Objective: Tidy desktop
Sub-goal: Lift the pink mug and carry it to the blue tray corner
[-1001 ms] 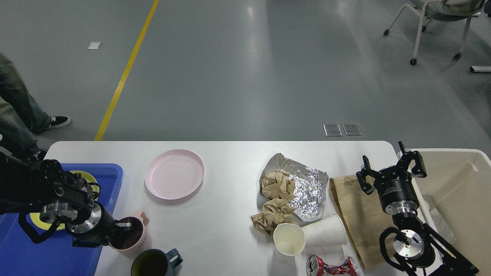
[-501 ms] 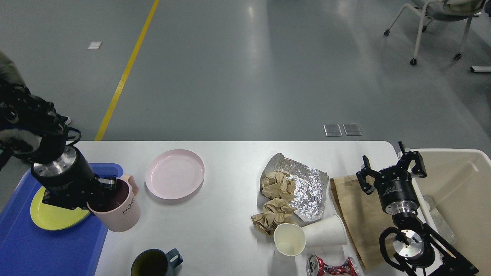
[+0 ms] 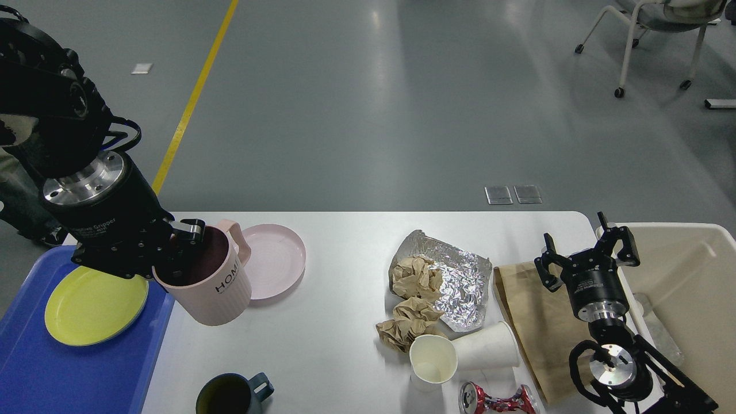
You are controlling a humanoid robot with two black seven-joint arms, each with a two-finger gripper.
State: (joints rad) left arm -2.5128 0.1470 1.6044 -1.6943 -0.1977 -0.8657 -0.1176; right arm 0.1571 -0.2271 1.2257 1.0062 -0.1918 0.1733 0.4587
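**Pink mug gripped above the desktop's left end**

The left gripper [image 3: 183,248] is clamped on the rim of a pink mug [image 3: 211,282] (lettered "HOM…"), which is tilted, with the desktop [image 3: 339,287] below and spreading rightward from it. Left of the mug sits a blue tray [image 3: 34,374] with a yellow plate [image 3: 95,305]; behind the mug is a pink plate [image 3: 279,259]. Far right of the mug, the right gripper [image 3: 586,244] has fingers spread, holding nothing, above a brown paper bag [image 3: 532,322].
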